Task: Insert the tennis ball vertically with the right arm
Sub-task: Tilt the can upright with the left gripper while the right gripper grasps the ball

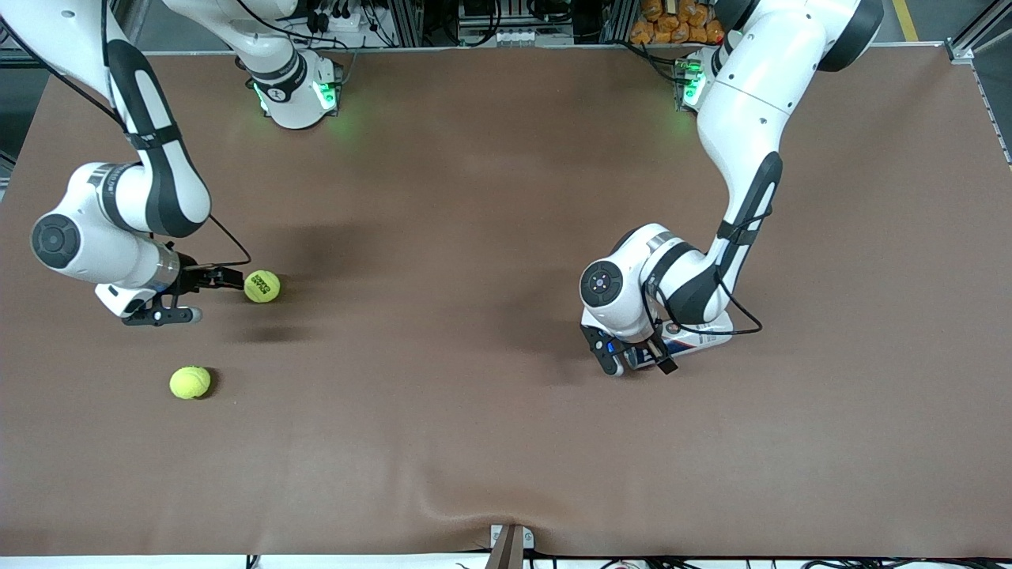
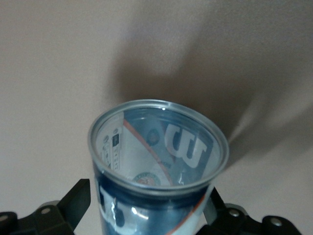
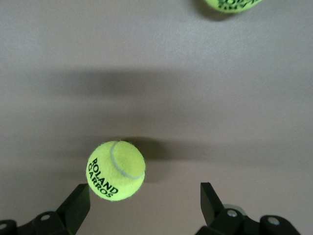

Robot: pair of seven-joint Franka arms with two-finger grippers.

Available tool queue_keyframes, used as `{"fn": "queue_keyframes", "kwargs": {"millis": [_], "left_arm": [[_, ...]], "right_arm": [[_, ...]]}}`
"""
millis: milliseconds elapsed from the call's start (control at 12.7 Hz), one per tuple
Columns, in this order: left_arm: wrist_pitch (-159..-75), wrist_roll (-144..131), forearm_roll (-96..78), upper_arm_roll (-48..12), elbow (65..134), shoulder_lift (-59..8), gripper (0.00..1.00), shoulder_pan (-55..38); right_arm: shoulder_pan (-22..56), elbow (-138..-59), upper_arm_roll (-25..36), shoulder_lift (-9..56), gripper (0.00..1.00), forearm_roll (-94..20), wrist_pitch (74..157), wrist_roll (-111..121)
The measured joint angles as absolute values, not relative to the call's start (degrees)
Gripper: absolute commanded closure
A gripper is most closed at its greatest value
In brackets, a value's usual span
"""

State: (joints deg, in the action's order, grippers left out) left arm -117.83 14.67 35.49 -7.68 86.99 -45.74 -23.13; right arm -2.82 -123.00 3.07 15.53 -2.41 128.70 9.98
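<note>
Nearest the front camera lies a second tennis ball (image 1: 190,382), well apart from either gripper and toward the right arm's end of the table; it sits untouched, and any printing on it cannot be read from here. Farther from the camera, the right gripper (image 1: 192,297) has its fingers spread wide and grasps nothing. The tennis ball (image 1: 262,286) rests on the brown table (image 1: 474,237) just off the fingertips. In the right wrist view the ball (image 3: 116,170) sits close beside one finger (image 3: 76,205) and well off the other, so it is not centred in the gap.

A felt-covered rubber ball like this is probably light and a little springy, with a fuzzy surface that the pads should hold well. Being round, it will likely roll at a nudge from one finger. The sensible hold is across its widest part, with the fingers on either side of the middle. Its black lettering reads "ROLAND GARROS".

At about the same distance, toward the left arm's end, the left gripper (image 1: 632,359) has its fingers either side of a clear plastic ball tube (image 1: 696,338). In the left wrist view the tube (image 2: 159,166) stands between the fingers, open mouth up and nothing inside. The jaws stand wide, and I cannot tell whether they press on its wall. A large white "W" logo shows on its blue label; the smaller print is unreadable.
</note>
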Motion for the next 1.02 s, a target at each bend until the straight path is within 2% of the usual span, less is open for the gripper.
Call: {"fn": "queue_keyframes", "kwargs": {"millis": [552, 630, 788, 867, 1024], "left_arm": [[-119.57, 15.88, 36.85, -7.58, 87.0, -46.25, 0.0, -22.6], [-119.64, 15.91, 36.85, -7.58, 86.99, -46.25, 0.05, -22.54], [-119.75, 16.53, 36.85, -7.58, 86.99, -46.25, 0.25, -22.5], [-119.82, 17.02, 36.85, -7.58, 86.94, -46.25, 0.3, -22.49], [-119.9, 17.8, 36.85, -7.59, 86.63, -46.22, 0.3, -22.5]], "right_arm": [[-2.6, -123.4, 3.03, 17.44, 0.0, -3.34, 129.8, 9.75], [-2.55, -123.59, 3.01, 17.73, 0.0, -4.18, 129.79, 9.72], [-2.18, -124.41, 2.98, 18.26, 0.0, -5.35, 129.81, 9.68], [-1.84, -124.74, 2.97, 18.45, 0.0, -5.82, 129.84, 9.63], [-1.34, -125.41, 2.95, 18.53, 0.0, -6.3, 130.07, 9.42]]}}
